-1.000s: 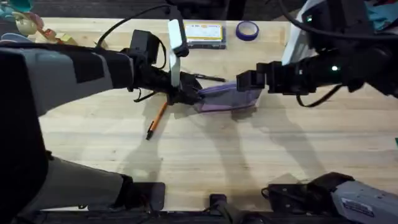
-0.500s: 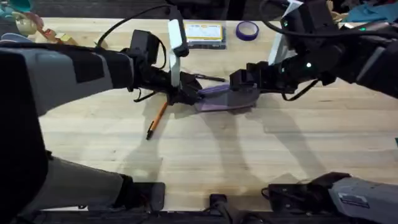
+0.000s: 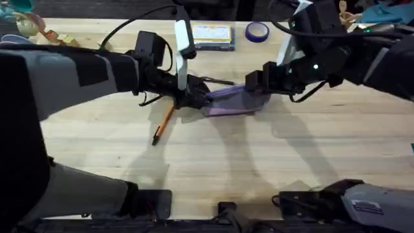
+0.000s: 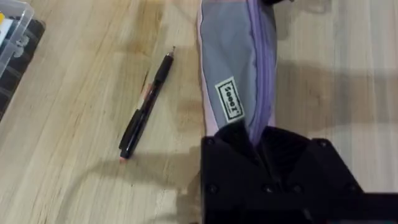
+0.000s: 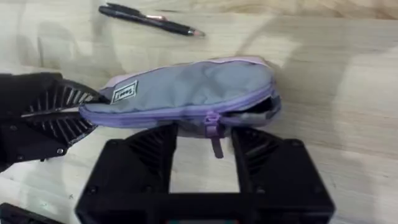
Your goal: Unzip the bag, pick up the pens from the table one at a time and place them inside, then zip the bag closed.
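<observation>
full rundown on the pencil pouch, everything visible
The pouch is soft fabric, lavender with a grey panel and a small label, held up above the table. The zipper is open a short way at one end, its purple pull hanging between the right hand's open fingers. The left hand clamps the opposite end.

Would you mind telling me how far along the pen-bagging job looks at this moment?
Early. The bag is partly unzipped, with a gap at one end. In hand: the left gripper pinches the bag's end while the right gripper, open, sits at the zipper pull. Left: finish unzipping, bag the orange pen and black pen, both on the table, then zip shut.
</observation>
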